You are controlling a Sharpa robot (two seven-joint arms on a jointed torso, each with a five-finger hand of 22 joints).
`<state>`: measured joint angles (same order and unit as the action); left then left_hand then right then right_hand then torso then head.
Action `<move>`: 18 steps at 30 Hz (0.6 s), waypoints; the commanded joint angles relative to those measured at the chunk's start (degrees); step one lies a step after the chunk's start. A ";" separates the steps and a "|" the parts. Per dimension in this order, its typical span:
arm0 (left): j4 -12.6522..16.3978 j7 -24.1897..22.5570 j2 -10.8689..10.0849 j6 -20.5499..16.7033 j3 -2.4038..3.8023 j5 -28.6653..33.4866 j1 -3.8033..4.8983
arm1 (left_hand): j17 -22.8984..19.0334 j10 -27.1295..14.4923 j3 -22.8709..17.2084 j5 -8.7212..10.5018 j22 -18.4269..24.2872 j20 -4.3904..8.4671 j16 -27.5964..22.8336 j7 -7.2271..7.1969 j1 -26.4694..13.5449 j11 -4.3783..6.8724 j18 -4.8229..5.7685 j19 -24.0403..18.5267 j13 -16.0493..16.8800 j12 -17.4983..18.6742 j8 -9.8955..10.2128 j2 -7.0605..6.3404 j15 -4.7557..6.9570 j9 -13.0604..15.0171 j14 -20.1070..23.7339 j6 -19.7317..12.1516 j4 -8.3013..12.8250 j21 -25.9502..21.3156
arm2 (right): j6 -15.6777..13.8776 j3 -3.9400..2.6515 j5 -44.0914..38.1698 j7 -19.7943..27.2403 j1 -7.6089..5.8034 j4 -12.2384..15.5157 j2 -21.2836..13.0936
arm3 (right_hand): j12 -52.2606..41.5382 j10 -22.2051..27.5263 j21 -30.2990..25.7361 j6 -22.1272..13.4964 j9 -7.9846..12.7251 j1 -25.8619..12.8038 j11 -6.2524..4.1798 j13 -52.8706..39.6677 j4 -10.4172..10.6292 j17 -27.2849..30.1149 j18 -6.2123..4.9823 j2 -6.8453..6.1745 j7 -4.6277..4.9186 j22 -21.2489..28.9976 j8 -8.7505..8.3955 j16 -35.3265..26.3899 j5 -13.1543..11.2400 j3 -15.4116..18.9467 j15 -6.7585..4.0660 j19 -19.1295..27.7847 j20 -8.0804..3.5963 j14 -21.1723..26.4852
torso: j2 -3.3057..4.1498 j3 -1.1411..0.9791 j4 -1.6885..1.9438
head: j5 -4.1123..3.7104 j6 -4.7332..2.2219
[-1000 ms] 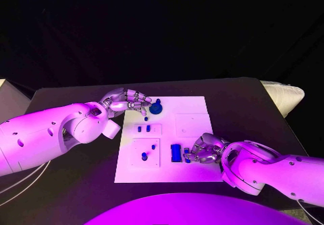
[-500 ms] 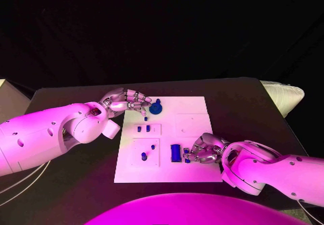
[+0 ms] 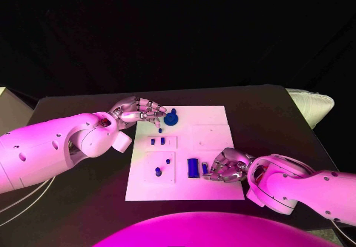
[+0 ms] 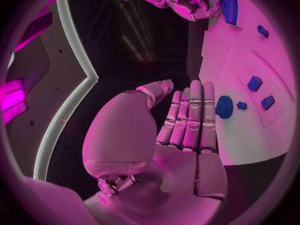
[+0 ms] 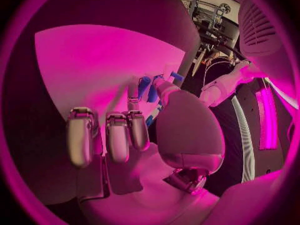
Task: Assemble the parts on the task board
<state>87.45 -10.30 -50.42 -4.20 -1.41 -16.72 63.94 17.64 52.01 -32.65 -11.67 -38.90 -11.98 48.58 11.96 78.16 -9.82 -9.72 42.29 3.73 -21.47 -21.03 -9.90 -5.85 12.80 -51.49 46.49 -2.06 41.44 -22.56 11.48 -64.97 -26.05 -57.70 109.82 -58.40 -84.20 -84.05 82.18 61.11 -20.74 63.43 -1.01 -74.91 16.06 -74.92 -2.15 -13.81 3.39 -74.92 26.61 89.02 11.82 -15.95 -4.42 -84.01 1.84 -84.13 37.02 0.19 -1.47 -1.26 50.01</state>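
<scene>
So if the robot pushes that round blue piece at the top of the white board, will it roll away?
Probably not. The round blue piece seems to lie flat on the task board, so it would likely slide. It looks small, rigid and light.

Magenta light washes the whole scene, brightest on the arms and the task board (image 3: pixel 211 193); the background stays black. Both wrist views bulge (fisheye), bending straight edges near their dark rims.

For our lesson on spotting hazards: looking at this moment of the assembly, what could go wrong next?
1. The right hand is curled at a small blue part right beside the tall blue block; a nudge could shift the block.
2. The left hand hovers close to the round blue part at the board's far edge and might knock it.
</scene>
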 commanded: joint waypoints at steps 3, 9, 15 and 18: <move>0.01 -0.13 0.13 0.87 0.02 0.10 0.00 | 0.05 -0.38 0.17 -0.26 0.05 0.11 -0.19 1.80 -0.70 -0.18 -0.69 0.44 0.04 -0.02 -0.30 0.08 -0.31 -0.05 0.05 -0.42 -0.32 -0.11 | 3.14 0.00 0.81 1.91 0.05 -0.18 -0.46 | 0.25 -3.63 -0.11 -0.50 0.12 0.86 0.15 -12.27 0.30 -12.48 0.62 0.48 -0.09 -13.05 0.16 -0.25 -0.88 1.72 0.05 -3.76 0.02 -5.27 | 0.02 -0.03 -0.02 | 0.02 -0.01; -0.03 -0.09 0.17 0.88 0.02 0.09 0.00 | 0.05 -0.38 0.17 -0.26 0.05 0.11 -0.19 1.80 -0.70 -0.18 -0.69 0.44 0.04 -0.02 -0.30 0.08 -0.31 -0.05 0.05 -0.42 -0.32 -0.11 | 3.16 0.00 0.84 1.91 0.05 -0.26 -0.56 | 0.16 -3.67 -0.08 -0.48 0.14 1.01 0.14 -12.32 0.36 -12.52 0.63 0.75 -0.10 -13.06 0.18 -0.23 -1.01 2.03 0.05 -3.77 0.02 -5.28 | 0.03 0.00 0.00 | 0.01 -0.01; -0.04 -0.06 0.19 0.89 0.01 0.09 0.00 | 0.07 -0.39 0.14 -0.26 0.12 0.11 -0.17 1.80 -0.68 -0.18 -0.70 0.51 0.05 -0.05 -0.34 0.14 -0.31 -0.06 0.04 -0.42 -0.38 -0.20 | 2.10 0.00 0.79 1.42 0.05 -0.54 -0.37 | -0.03 -3.76 0.21 -0.38 0.21 1.12 0.11 -12.43 0.55 -12.67 0.68 2.40 -0.13 -13.13 0.22 -0.16 -1.02 2.33 0.02 -3.86 0.00 -5.32 | 0.03 0.03 0.04 | 0.08 -0.01; -0.05 -0.01 0.20 0.84 0.01 0.09 0.00 | 0.07 -0.40 0.13 -0.26 0.15 0.10 -0.16 1.80 -0.70 -0.18 -0.70 0.53 0.05 -0.06 -0.35 0.17 -0.32 -0.06 0.04 -0.43 -0.43 -0.22 | 1.85 0.00 0.61 1.07 0.03 -0.79 -0.29 | -0.07 -3.78 0.15 -0.36 0.25 0.87 0.11 -12.45 0.60 -12.69 0.67 3.10 -0.14 -13.12 0.22 -0.15 -0.82 2.44 0.01 -3.84 0.00 -5.32 | 0.03 0.04 0.07 | -0.04 -0.01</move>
<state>87.36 -10.08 -50.36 -4.20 -1.42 -16.72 63.94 17.63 52.01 -32.48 -11.67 -38.83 -11.77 48.58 11.96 77.93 -9.83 -9.72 42.50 3.73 -21.47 -21.03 -9.67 -5.85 12.80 -51.49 46.49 -2.22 41.44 -20.65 11.48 -64.28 -25.00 -57.69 109.11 -58.73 -84.20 -84.05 82.19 61.11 -20.55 64.22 -1.01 -74.91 16.67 -74.91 -2.14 -11.13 3.39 -74.90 26.61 89.02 10.99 -13.91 -4.42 -84.01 1.84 -84.13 37.05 0.19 -1.42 -1.21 50.01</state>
